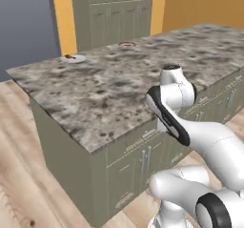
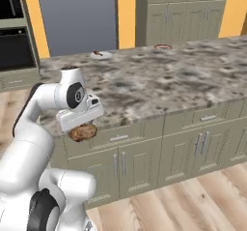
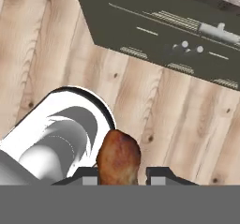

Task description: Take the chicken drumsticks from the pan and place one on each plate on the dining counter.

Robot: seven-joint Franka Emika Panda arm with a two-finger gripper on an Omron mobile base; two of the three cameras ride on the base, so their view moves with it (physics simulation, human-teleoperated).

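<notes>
In the right base view, the white plate is sitting at 11 o'clock on the counter, far edge, and it is already carrying a small brown piece, probably the first drumstick. The red-rimmed plate is sitting at 1 o'clock, well apart from it, and is appearing empty, so it is likely the target.

The gripper is hanging at 9 o'clock, above the counter's height, short of its near edge and in front of the cabinet fronts. Its jaws are clamping the drumstick, which is hanging beneath the hand. In the hand view the drumstick is sitting between the fingertips, over the wood floor. The load is being carried above the slab's height; bringing it over the plate is needed before placing.
</notes>
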